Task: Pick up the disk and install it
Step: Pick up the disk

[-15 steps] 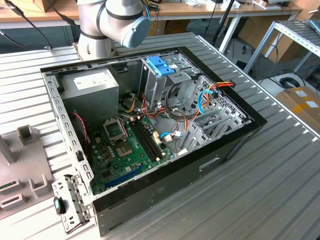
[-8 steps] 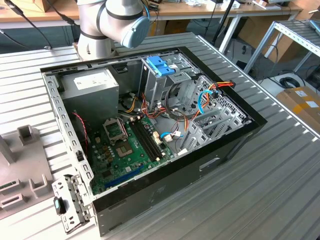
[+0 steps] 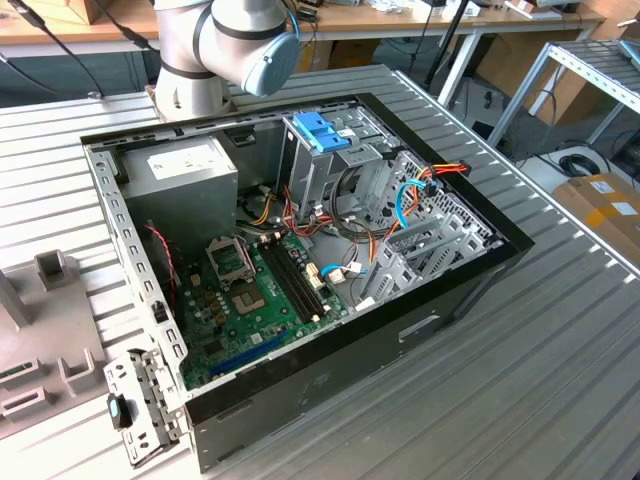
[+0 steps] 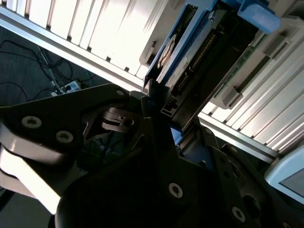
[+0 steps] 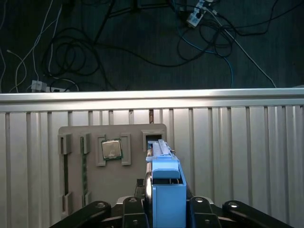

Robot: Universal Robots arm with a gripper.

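Starting with the exterior view, the open case (image 3: 300,250) sits on the table (image 3: 520,380) beside the tray (image 3: 40,340). In the first wrist view the gripper (image 5: 165,211) looks clenched on the disk (image 5: 159,149), which stands on edge over the tray. In the second wrist view blue rails (image 4: 186,47) edge the disk; I judge it stiff, weighty and shock-sensitive, best held by those rails

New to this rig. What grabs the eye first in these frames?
The open PC case dominates the exterior view's middle, motherboard and cables bare, a blue-handled cage at its far side. In the first wrist view the blue-railed disk stands edge-on right at the tool, its far end at a slot in a grey tray beside a CPU.
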